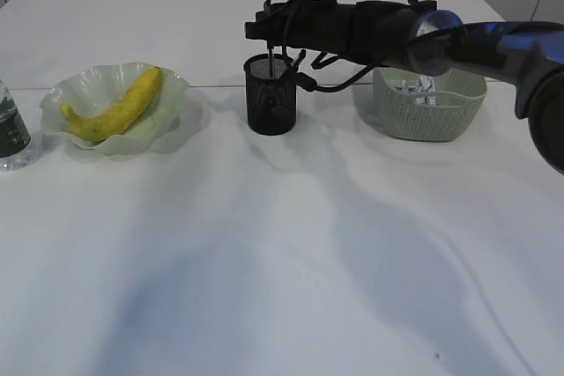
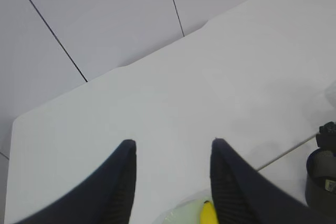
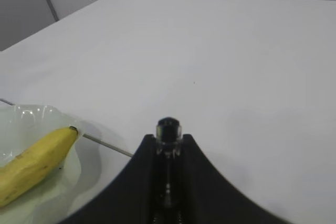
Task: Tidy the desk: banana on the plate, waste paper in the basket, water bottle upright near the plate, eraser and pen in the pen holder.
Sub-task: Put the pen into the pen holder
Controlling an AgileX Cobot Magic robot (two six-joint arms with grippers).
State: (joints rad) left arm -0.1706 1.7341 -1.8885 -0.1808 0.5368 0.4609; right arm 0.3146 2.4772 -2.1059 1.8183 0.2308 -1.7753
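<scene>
A yellow banana [image 1: 119,107] lies on the pale green plate [image 1: 62,94]. The water bottle [image 1: 11,129] stands upright at the far left, beside the plate. White waste paper [image 1: 414,87] lies in the green basket [image 1: 432,116]. My right gripper [image 1: 271,31] reaches across and is shut on the pen [image 1: 284,57], holding it upright over the black mesh pen holder [image 1: 270,99]. In the right wrist view the jaws [image 3: 168,139] clamp the pen [image 3: 168,128]. My left gripper [image 2: 173,141] is open and empty high up on the plate's near side. The eraser is not in view.
The banana's tip [image 2: 208,212] and the pen holder [image 2: 321,182] show in the left wrist view. The banana [image 3: 31,163] and plate [image 3: 31,116] show at the left of the right wrist view. A seam crosses the white table [image 1: 282,261] behind the plate.
</scene>
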